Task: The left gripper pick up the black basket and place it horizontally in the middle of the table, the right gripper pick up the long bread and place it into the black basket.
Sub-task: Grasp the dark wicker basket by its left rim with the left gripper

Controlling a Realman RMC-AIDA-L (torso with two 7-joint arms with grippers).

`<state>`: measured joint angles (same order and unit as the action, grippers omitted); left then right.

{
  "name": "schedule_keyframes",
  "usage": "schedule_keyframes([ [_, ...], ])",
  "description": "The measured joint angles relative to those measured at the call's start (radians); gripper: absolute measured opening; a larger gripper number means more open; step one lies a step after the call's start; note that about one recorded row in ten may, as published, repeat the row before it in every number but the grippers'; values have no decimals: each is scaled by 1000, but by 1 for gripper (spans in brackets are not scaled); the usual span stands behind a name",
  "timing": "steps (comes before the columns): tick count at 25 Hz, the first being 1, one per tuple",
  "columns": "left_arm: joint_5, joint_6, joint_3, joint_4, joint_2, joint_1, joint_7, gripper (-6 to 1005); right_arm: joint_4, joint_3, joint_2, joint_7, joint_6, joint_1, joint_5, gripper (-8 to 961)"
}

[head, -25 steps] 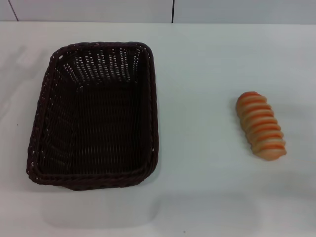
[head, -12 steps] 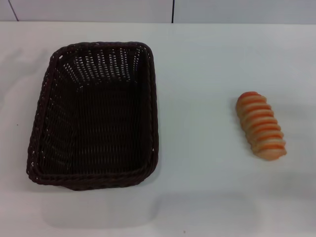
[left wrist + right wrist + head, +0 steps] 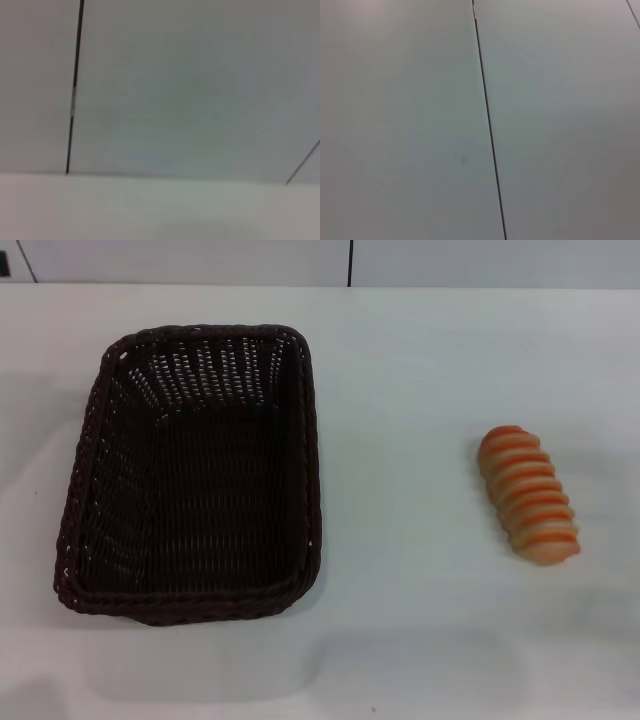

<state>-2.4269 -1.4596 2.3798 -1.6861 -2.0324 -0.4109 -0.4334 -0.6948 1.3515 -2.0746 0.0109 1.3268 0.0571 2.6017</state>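
white table, black basket at left, long bread at right, jaws unseen, can't tell

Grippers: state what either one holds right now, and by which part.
Nothing is held. The black basket and the long bread both rest untouched on the table; neither gripper is in view.

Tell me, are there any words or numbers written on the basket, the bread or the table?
No, there is nothing to read anywhere.
The black basket: only plain dark weave, no label.
The long bread: only orange and cream stripes, no writing.
The table: plain white, no sign or number.
The wrist views show only bare panels.
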Motion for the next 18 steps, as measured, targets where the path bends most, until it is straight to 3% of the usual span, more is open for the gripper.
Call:
schedule_keyframes([
  [1, -113, -86, -7, -50, -19, -45, 20, 824, 3, 0, 0, 0, 0, 2, 0, 666],
  [4, -178, -148, -33, -68, -22, -73, 48, 824, 9, 0, -1, 0, 0, 6, 0, 666],
  [6, -178, -148, -33, -68, -22, -73, 48, 824, 9, 0, -1, 0, 0, 8, 0, 666],
  [7, -226, -191, -108, -92, -22, -84, 111, 824, 9, 0, -1, 0, 0, 10, 0, 666],
  [9, -240, -201, -139, -100, -23, -86, 141, 823, 9, 0, 0, 0, 0, 16, 0, 666],
  [18, -311, -266, -236, -97, -24, -123, 262, 823, 15, 0, 1, 1, 0, 46, 0, 667],
])
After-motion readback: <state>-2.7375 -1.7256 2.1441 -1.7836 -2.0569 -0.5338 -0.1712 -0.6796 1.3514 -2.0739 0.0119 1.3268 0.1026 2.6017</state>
